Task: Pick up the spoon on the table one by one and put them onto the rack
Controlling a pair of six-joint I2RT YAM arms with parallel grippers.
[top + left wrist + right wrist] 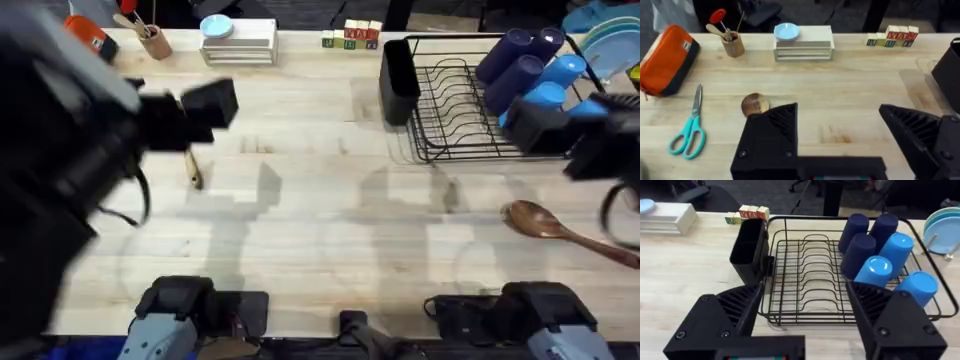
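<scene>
A light tan spoon lies on the table; its handle end pokes out from under my left arm, and its round bowl shows just past one finger in the left wrist view. My left gripper hovers open above it, holding nothing, and appears dark and blurred overhead. A darker brown spoon lies at the right, in front of the black wire rack. My right gripper is open and empty over the rack, near its front right corner.
The rack's black utensil holder stands at its left end, and several blue cups fill its right side. Teal scissors, an orange pouch, a utensil cup and a white stand line the far left; letter blocks stand at the back edge near the middle.
</scene>
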